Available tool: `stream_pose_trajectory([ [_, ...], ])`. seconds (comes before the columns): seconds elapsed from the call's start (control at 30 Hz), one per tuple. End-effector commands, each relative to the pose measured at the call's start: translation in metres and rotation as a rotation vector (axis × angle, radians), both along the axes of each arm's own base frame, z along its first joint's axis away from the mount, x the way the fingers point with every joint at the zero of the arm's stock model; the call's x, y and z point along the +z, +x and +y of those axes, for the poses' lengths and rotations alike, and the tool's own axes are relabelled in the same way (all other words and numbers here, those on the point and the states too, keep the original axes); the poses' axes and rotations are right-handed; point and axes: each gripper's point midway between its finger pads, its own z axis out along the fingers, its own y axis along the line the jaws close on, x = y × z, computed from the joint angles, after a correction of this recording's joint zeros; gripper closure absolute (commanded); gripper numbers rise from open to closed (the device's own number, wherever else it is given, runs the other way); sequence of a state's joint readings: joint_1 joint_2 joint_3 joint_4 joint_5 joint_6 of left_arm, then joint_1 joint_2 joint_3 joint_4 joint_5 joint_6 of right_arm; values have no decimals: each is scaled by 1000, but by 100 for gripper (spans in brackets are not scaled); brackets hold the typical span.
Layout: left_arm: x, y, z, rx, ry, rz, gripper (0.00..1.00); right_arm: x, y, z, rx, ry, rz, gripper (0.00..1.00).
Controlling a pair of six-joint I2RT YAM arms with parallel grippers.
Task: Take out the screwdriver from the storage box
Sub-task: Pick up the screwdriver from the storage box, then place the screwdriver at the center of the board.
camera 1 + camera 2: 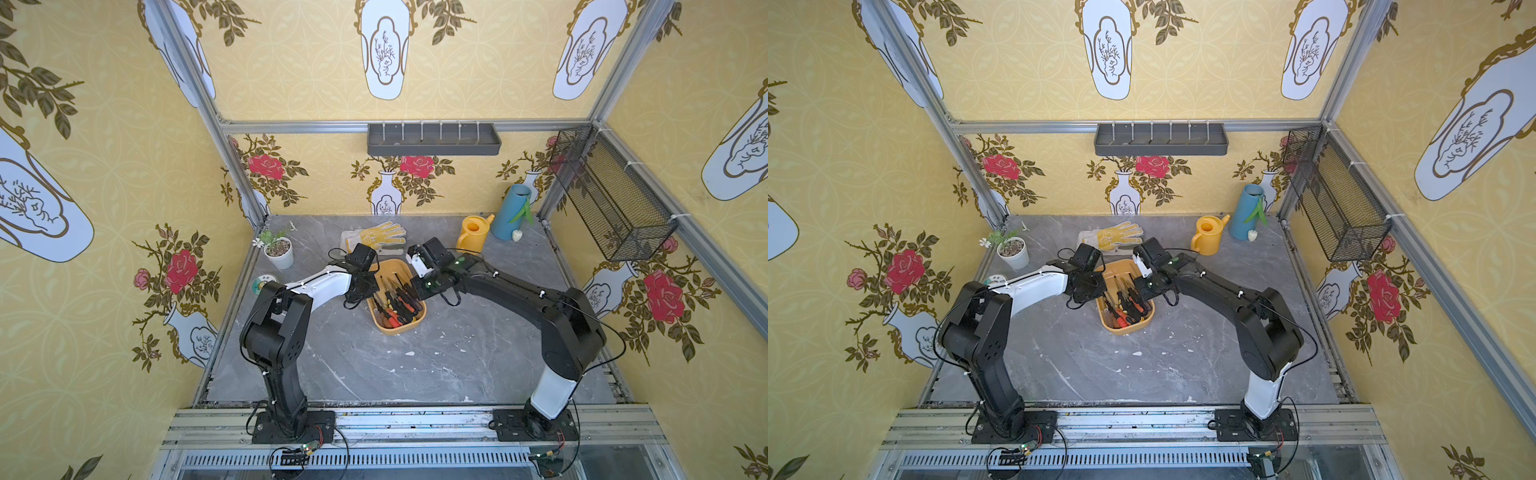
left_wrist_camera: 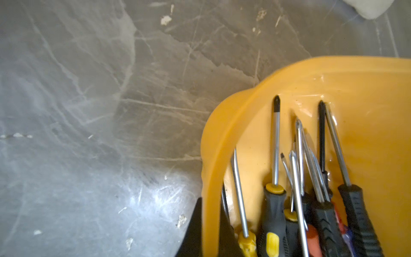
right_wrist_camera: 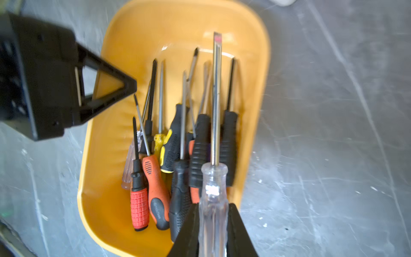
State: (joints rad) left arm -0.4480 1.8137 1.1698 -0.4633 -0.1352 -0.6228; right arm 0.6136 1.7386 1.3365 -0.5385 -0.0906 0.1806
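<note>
In both top views the yellow-orange storage box (image 1: 399, 329) sits near the middle of the grey worktop (image 1: 415, 365), loaded with screwdrivers (image 1: 395, 305). The left arm (image 1: 322, 286) and right arm (image 1: 498, 284) bend in from either side, their wrists over the box's two long edges. A work glove (image 1: 380, 237) lies just behind the box. A yellow watering can (image 1: 471, 237) stands off to the right and a potted plant (image 1: 279, 251) off to the left.

In the left wrist view the left tool (image 2: 210, 222) is clamped on the box's side wall, one black finger outside the rim and one inside, beside the metal shafts lying in the tub.

In the right wrist view the right tool (image 3: 213, 209) grips the clear-handled screwdriver (image 3: 216, 100) by its handle. The flat-tipped shaft points along the box, over the heap of black, orange and yellow handles. Whether it is fully clear of the box cannot be told. The left tool shows at the box's opposite long rim.
</note>
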Motion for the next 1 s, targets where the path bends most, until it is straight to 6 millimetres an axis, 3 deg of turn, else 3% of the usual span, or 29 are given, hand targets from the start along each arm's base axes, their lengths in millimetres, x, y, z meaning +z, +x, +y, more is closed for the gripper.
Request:
stream_pose_trajectory([
  [0.0,7,7,1,-33,12,-56,100,21,19,-25,-99,58,-74,100],
  [0.17,15,6,2,-64,18,-89,100,23,25,-72,-173,-16,-80,100],
  [0.43,17,1,10,-129,84,-82,100,-5,16,-109,-269,-120,-1,100],
  [0.6,15,-1,13,-154,106,-78,100,-35,7,-113,-280,-152,80,100],
  [0.97,10,-1,21,-109,130,-78,100,-87,-11,-93,-270,-184,202,100],
])
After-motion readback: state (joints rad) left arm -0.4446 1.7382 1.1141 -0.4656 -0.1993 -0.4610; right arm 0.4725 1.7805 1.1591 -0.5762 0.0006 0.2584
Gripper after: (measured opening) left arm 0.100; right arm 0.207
